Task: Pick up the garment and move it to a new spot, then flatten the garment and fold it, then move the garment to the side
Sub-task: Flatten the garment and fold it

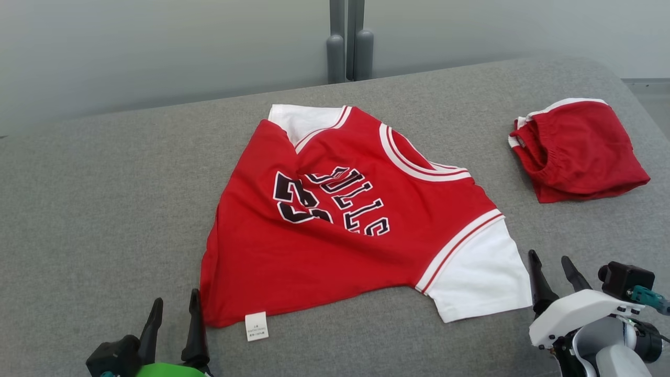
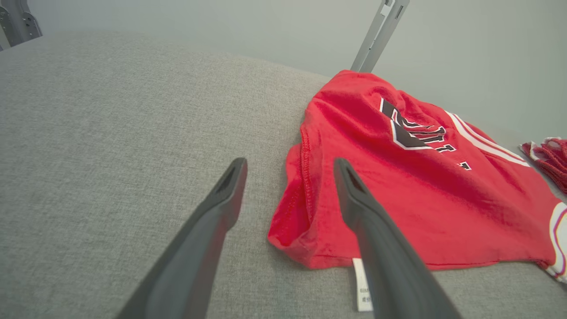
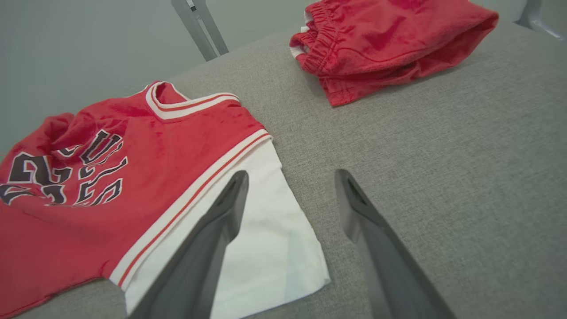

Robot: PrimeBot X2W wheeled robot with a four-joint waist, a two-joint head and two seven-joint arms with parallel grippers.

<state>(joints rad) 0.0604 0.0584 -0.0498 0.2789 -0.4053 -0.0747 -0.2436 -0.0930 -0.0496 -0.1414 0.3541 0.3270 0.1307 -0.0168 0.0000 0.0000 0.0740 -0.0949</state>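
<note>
Soft matt cloth jersey (image 1: 340,220), coarse-woven grey fabric surface (image 1: 104,209) — matt dark plastic-looking tool fingers (image 2: 230,186), paper-like white label (image 1: 256,326)

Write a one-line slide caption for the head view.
Rumpled red jersey on grey fabric surface, red shorts to its right; left hand and right hand open at its near edge.

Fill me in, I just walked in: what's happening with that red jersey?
A two-armed robot is working on the red jersey, which lies rumpled and unfolded on the grey surface. Both jaws are open and empty: the left by the hem corner with the label, the right beside the white sleeve. Red shorts lie apart.
</note>
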